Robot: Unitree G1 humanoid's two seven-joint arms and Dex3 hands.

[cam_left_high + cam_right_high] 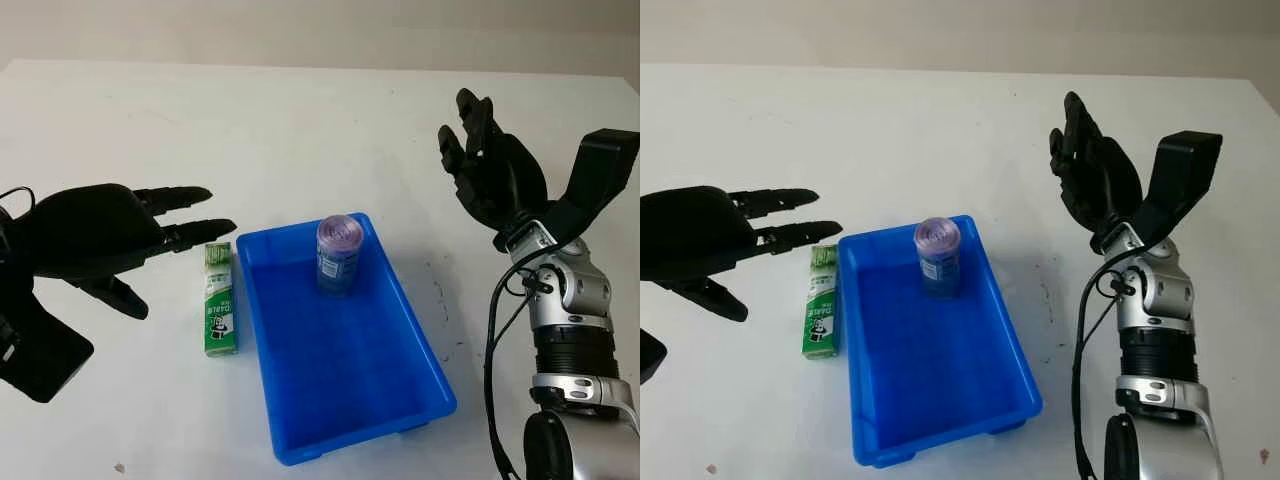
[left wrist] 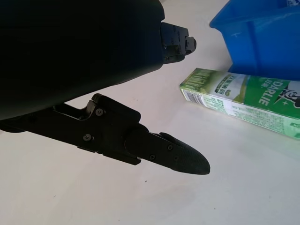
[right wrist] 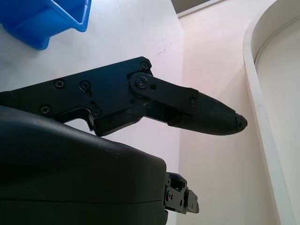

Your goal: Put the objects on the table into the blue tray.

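A blue tray (image 1: 400, 395) lies in the middle of the white table. A blue can with a purple lid (image 1: 339, 254) stands upright inside it at the far end. Along the tray's left wall lies a green and white toothpaste box (image 1: 220, 300), flat on the table and touching or nearly touching the tray; the same box (image 2: 243, 101) appears in the left wrist view. My left hand (image 1: 150, 245) hovers open just left of the box, fingertips near its far end. My right hand (image 1: 480, 160) is raised open to the right of the tray, holding nothing.
The white table (image 1: 300, 130) stretches far behind the tray. Its right edge (image 1: 1265, 110) runs close behind my right arm. A pale wall lies beyond the table's far edge.
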